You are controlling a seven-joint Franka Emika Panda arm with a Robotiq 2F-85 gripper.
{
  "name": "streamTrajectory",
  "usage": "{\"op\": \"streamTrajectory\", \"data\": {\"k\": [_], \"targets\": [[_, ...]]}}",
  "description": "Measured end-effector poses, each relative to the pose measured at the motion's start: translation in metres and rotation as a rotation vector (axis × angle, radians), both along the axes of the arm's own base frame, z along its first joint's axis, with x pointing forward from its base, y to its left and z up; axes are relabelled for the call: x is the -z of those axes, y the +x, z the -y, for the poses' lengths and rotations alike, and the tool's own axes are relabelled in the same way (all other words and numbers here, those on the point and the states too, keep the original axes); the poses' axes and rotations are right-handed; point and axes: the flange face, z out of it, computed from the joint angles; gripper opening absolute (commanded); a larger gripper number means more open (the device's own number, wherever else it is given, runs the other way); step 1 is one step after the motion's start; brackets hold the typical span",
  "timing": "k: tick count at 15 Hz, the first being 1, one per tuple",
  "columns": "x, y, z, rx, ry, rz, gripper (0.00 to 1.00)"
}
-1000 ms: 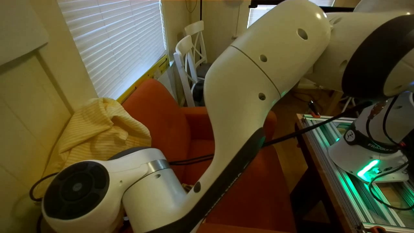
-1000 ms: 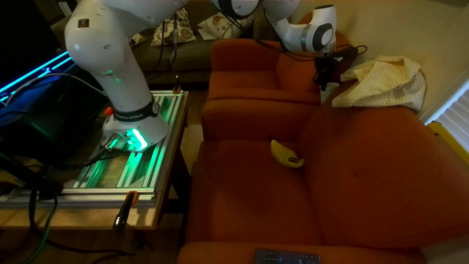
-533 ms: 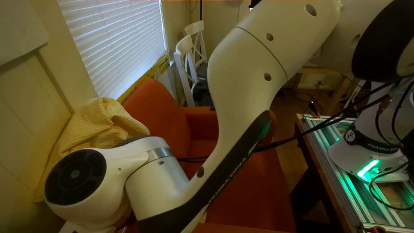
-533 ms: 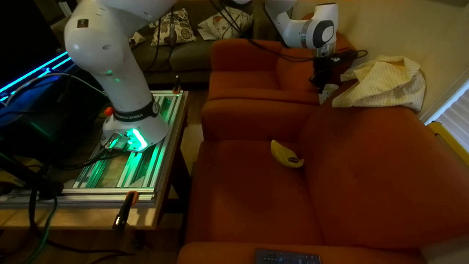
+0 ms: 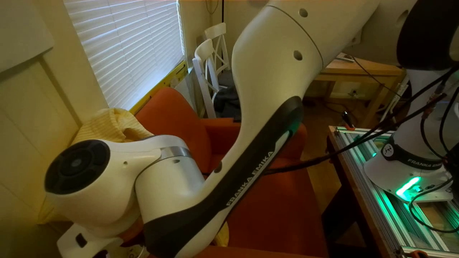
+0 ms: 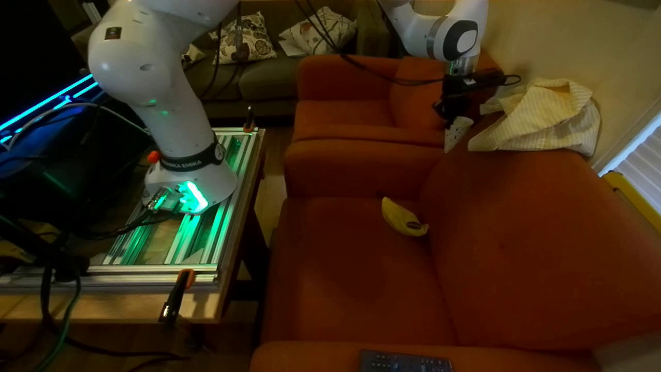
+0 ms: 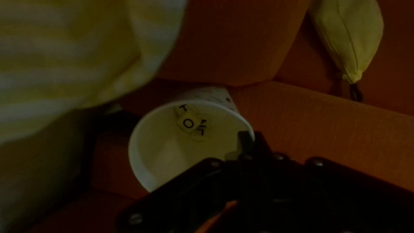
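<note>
At the left of the wrist view we see a yellow striped cloth (image 7: 61,61), then, near it, a white speckled cup (image 7: 168,155) with its mouth toward us and letter tiles (image 7: 188,123) inside; at its right edge the gripper (image 7: 252,137) is clamped on the rim, and farther right we find a yellow pouch (image 7: 352,35) lying on the orange sofa seat (image 7: 396,74), well apart
</note>
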Motion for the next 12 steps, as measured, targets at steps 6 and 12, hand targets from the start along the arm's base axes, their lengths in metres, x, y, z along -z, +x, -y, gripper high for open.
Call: {"op": "streamTrajectory", "data": {"k": [6,12], "targets": [[0.004,-0.002,0.007,0.153,0.044,-0.007,0.01],[0.001,0.003,0.012,0.255,0.075,0.024,0.01]]}}
